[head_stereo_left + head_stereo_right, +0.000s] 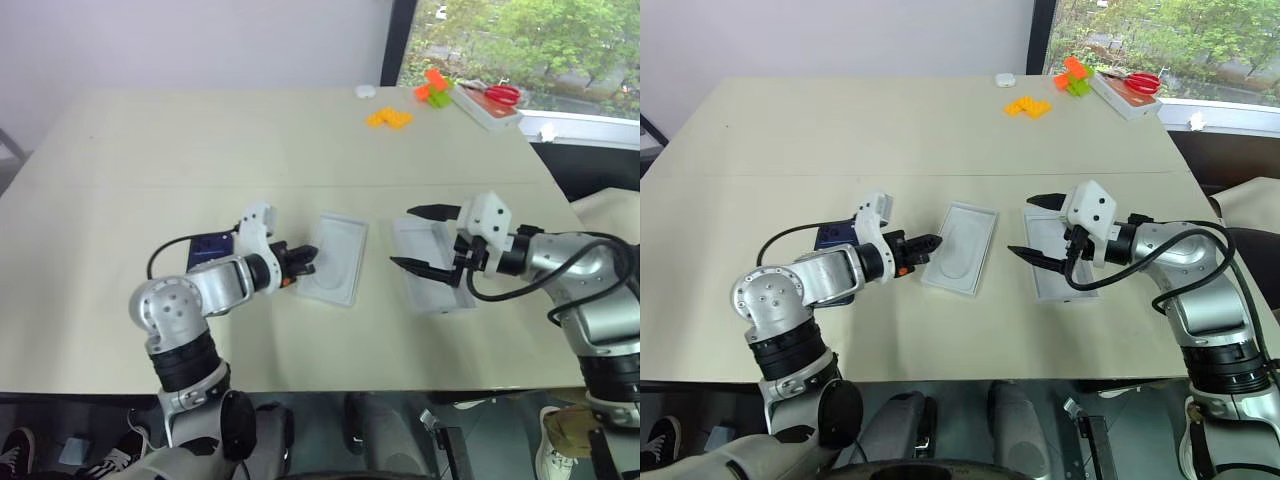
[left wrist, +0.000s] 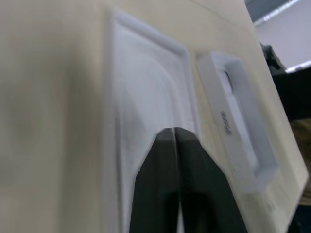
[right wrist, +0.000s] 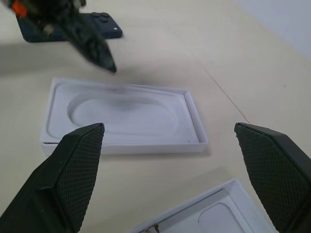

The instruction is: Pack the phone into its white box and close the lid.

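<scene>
From the head views, the left pincer hangs closed and empty just beside the near-left edge of a white insert with an oval recess, lying on the tabletop. The phone lies flat behind the left arm, partly hidden. The right pincer is spread wide over a white tray, holding nothing. In the left wrist view, the shut fingers sit over the insert's rim, with the tray beyond; whether this is box or lid I cannot tell. In the right wrist view, the wide-apart fingers frame the insert, with the phone further off.
</scene>
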Robot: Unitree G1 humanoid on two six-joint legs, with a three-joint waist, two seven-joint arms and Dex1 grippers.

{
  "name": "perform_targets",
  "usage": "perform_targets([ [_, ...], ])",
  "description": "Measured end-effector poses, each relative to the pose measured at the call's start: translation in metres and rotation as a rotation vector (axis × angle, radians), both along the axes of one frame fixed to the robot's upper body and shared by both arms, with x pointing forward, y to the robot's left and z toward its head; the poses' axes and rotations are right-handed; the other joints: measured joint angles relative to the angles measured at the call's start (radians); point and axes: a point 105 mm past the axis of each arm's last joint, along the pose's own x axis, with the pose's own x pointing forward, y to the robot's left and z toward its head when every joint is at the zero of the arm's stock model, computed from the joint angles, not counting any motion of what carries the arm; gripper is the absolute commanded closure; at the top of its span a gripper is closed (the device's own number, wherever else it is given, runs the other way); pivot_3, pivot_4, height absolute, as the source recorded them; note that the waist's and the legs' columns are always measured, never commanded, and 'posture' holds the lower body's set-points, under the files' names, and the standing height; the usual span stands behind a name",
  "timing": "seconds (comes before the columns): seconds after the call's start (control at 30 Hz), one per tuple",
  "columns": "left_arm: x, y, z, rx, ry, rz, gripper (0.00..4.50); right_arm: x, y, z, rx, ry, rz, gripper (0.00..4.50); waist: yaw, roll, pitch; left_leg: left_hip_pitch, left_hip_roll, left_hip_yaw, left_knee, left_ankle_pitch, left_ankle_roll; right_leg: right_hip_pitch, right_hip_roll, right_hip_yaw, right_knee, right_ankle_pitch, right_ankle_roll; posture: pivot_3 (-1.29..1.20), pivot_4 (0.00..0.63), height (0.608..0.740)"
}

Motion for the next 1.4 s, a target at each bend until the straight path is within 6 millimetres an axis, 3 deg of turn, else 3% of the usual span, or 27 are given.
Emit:
perform_targets([
  [0.4,0.004,-0.010,-0.029,0.087,0.110,-0.014,4.47,0.002,0.000,-0.002,-0.002,-0.002,-0.015,0.00,-0.001,0.000,0.000,0.000,0.000,0.000,0.000,0.000,0.000,0.000,0.000,0.000,0.000,0.000,0.000,0.00,0.150,0.740],
  [0.9,0.032,-0.015,-0.029,0.087,0.097,0.026,4.47,0.004,-0.002,-0.001,-0.001,-0.012,-0.036,0.00,-0.001,0.000,0.000,0.001,0.000,0.000,0.000,0.000,0.000,0.000,0.000,0.000,0.000,0.000,0.000,0.00,0.150,0.740],
  [1.4,0.060,-0.033,-0.029,0.091,0.064,0.056,4.47,0.006,-0.003,0.000,0.003,-0.023,-0.056,0.00,0.001,0.000,0.000,0.001,0.000,0.000,0.000,0.000,0.000,0.000,0.000,0.000,0.000,0.000,0.000,0.00,0.150,0.740],
])
